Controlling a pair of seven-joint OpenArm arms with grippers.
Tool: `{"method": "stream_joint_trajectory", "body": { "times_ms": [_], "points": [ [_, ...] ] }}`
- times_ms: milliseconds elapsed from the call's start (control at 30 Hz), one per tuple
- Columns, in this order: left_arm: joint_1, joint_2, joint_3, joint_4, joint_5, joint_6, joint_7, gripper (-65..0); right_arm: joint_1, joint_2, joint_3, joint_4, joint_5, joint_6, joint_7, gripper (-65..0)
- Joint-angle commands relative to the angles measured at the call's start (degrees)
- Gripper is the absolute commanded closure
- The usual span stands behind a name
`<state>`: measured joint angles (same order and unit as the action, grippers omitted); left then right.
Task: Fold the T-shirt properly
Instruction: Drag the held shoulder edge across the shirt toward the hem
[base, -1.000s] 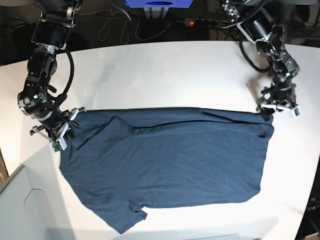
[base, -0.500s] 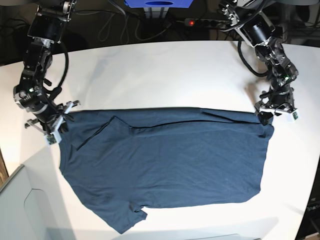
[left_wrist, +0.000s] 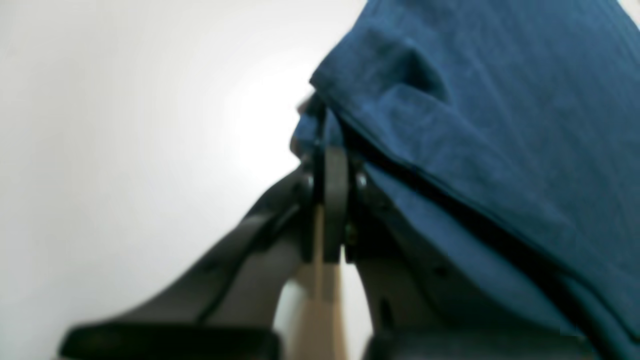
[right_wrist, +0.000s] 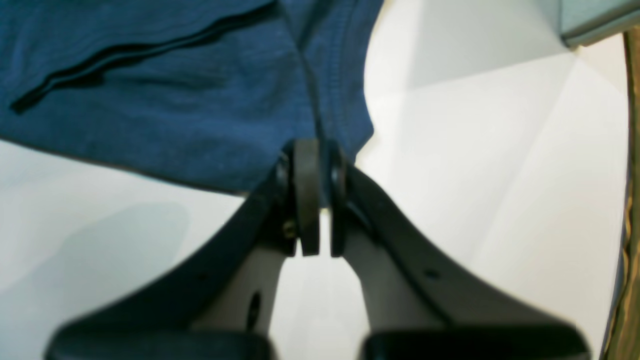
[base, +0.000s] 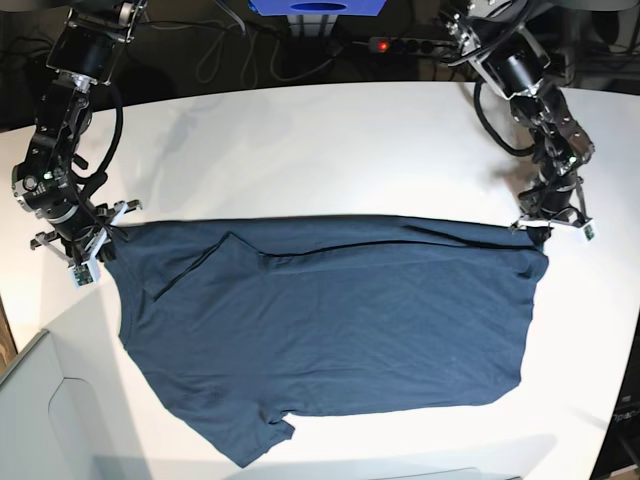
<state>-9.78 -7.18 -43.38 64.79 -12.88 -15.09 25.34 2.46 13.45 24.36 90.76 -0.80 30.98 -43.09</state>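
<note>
The T-shirt (base: 330, 330) was spread on the white surface (base: 320, 140), one far corner clenched by left claw (base: 533, 228), right claw (base: 103, 240) shut empty above the other, likely for folding.

Matt navy cloth T-shirt (base: 330, 320) on smooth white table (base: 320, 150)

The left gripper (base: 535, 228), open a second ago over the T-shirt (base: 330, 330) corner near the table (base: 330, 140)'s right edge, has clamped onto it. The right gripper (base: 103, 238), shut but empty above the opposite corner, has moved toward the left edge.
</note>
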Motion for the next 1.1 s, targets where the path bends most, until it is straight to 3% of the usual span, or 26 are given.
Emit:
{"method": "stream_joint_trajectory", "body": {
  "times_ms": [0, 200, 467, 533, 767, 933, 1067],
  "points": [
    [-0.55, -0.6, -0.01, 0.48, 0.27, 0.1, 0.37, 0.0, 0.84, 1.18, 0.3, 0.98, 0.67, 0.8, 1.2, -0.1],
    [-0.28, -0.42, -0.01, 0.83, 0.27, 0.1, 0.37, 0.0, 0.13, 2.33, 0.3, -0.43, 0.58, 0.8, 1.2, -1.9],
    [-0.2, -0.51, -0.01, 0.83, 0.27, 0.19, 0.37, 0.0, 1.54, 2.15, 0.3, -6.85, 0.93, 0.8, 1.82, -33.5],
    [-0.2, -0.51, -0.01, 0.83, 0.27, 0.19, 0.37, 0.0, 1.54, 2.06, 0.3, -6.85, 0.93, 0.8, 1.82, -38.2],
    [0.95, -0.6, 0.08, 0.83, 0.27, 0.19, 0.37, 0.0, 4.97, 1.89, 0.12, -11.95, 1.02, 0.89, 2.08, -39.1],
    [1.03, -0.6, -0.01, 0.83, 0.27, 0.19, 0.37, 0.0, 6.99, 2.24, 0.04, -17.49, 0.75, 4.58, 4.28, -39.1],
    [1.21, -0.69, -0.1, 0.83, 0.36, 0.19, 0.37, 0.0, 7.08, 2.24, 0.04, -19.51, 0.75, 4.75, 4.28, -39.1]
  ]
}}
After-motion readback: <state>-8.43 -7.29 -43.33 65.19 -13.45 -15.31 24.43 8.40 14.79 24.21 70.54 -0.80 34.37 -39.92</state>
